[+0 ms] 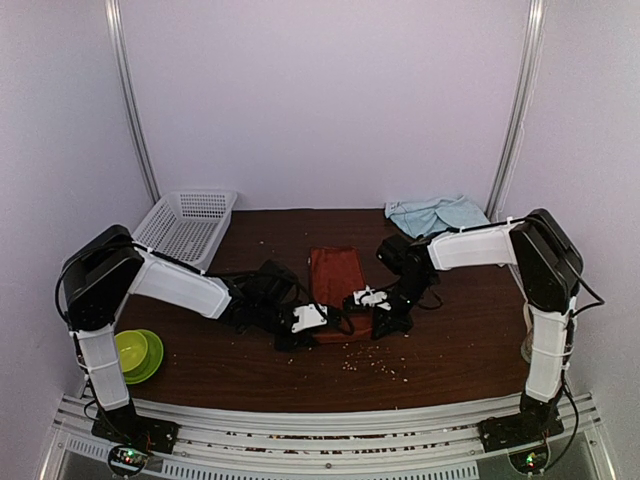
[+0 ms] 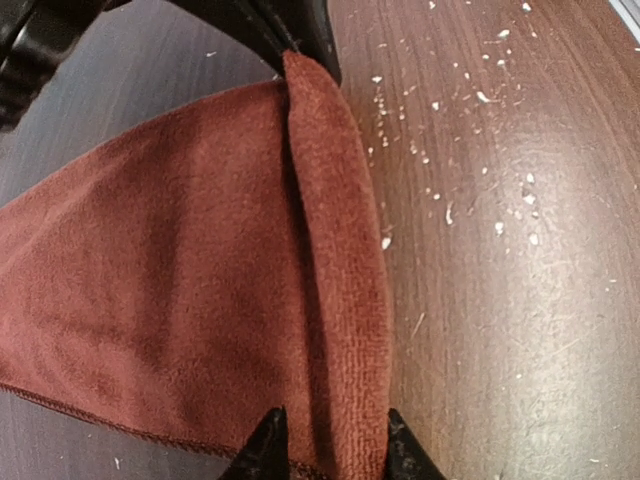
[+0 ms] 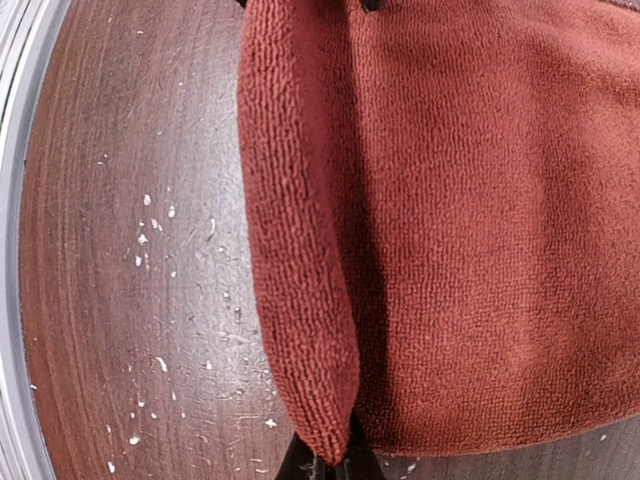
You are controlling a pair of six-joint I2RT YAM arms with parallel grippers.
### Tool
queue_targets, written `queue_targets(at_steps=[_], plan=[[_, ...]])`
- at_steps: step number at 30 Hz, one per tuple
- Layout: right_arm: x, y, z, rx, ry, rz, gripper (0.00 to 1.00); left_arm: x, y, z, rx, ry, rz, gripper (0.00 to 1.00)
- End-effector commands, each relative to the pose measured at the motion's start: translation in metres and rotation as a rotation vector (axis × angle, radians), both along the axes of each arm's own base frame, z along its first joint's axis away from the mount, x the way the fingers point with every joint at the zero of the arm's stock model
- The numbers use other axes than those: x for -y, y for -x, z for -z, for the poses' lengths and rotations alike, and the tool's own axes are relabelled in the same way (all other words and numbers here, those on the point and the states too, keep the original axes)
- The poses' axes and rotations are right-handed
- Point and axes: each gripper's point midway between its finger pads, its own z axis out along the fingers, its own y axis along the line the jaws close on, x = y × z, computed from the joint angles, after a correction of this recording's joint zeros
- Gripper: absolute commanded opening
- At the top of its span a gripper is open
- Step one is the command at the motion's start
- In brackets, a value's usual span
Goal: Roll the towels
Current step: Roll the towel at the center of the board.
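A dark wooden table (image 1: 470, 350) is seen enclosed by plain white walls (image 1: 330, 100), with two robot arms mounted at its near edge: the left arm (image 1: 175, 285) and the right arm (image 1: 480, 245) are both reached in toward the centre. Two towels are laid on the table. The rust-red towel (image 1: 335, 272) is spread at the middle, its near edge turned over into a single thick fold; the light-blue towel (image 1: 435, 212) is left crumpled at the far right, against the back wall and well apart from the red one. One white slatted basket (image 1: 190, 225) is set at the far left corner, and one green bowl (image 1: 135, 352) near the left arm's base. The left gripper (image 2: 330, 455) is closing about one end of the fold, a finger on each side, while the right gripper (image 3: 325, 462) is pinched tight on the fold's other end. Pale crumbs (image 1: 375, 365) are scattered just before the towel.
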Motion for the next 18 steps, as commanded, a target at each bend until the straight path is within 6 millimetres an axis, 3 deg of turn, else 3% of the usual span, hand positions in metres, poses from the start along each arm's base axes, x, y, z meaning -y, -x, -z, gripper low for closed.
queue_targets(at_steps=[1,8,18], plan=[[0.0031,0.0025,0.0005,-0.080,-0.002,0.026,0.00,0.0043,0.0051,-0.0125,-0.011,0.070,0.030,0.29],[0.0047,0.0001,-0.0080,-0.153,-0.031,0.048,0.00,0.0025,0.0075,-0.0082,-0.066,0.077,0.028,0.03],[0.0070,0.0087,-0.0030,-0.286,0.005,0.055,0.00,0.0025,0.0015,-0.0091,-0.139,0.114,0.023,0.00]])
